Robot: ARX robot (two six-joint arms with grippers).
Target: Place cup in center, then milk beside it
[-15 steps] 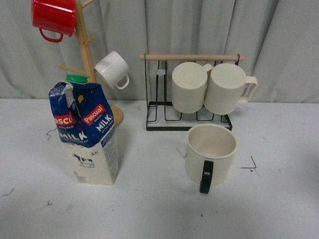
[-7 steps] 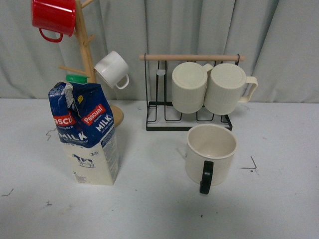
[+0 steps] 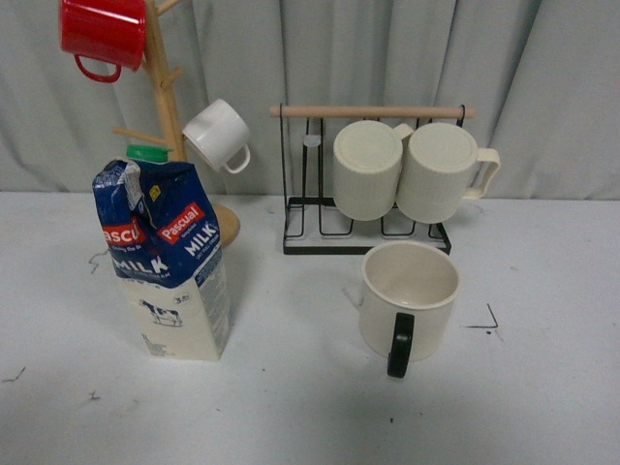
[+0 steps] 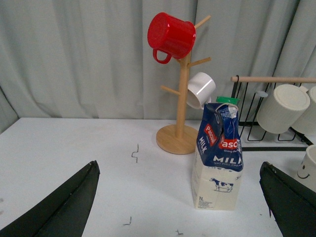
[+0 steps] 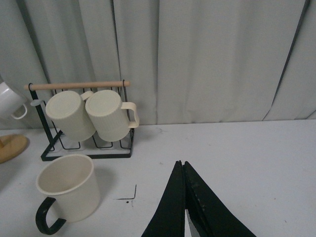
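Note:
The cup (image 3: 408, 302), a wide cream-white mug with a black handle turned toward me, stands upright on the table right of centre, just in front of the wire rack. It shows in the right wrist view as the cup (image 5: 69, 190) and at the edge of the left wrist view, smiley face visible, as the cup (image 4: 310, 168). The milk (image 3: 167, 254) carton stands upright at the left, green cap on top. My left gripper (image 4: 180, 197) is open, fingers wide apart, with the milk (image 4: 217, 158) standing ahead between them, untouched. My right gripper (image 5: 181, 164) is shut on nothing, to the cup's side and apart from it.
A wooden mug tree (image 3: 167, 107) behind the milk carries a red mug (image 3: 103, 34) and a small white mug (image 3: 219, 136). A black wire rack (image 3: 373, 232) holds two ribbed cream mugs (image 3: 366, 170). Grey curtains close the back. A black corner mark (image 3: 489, 320) lies right of the cup.

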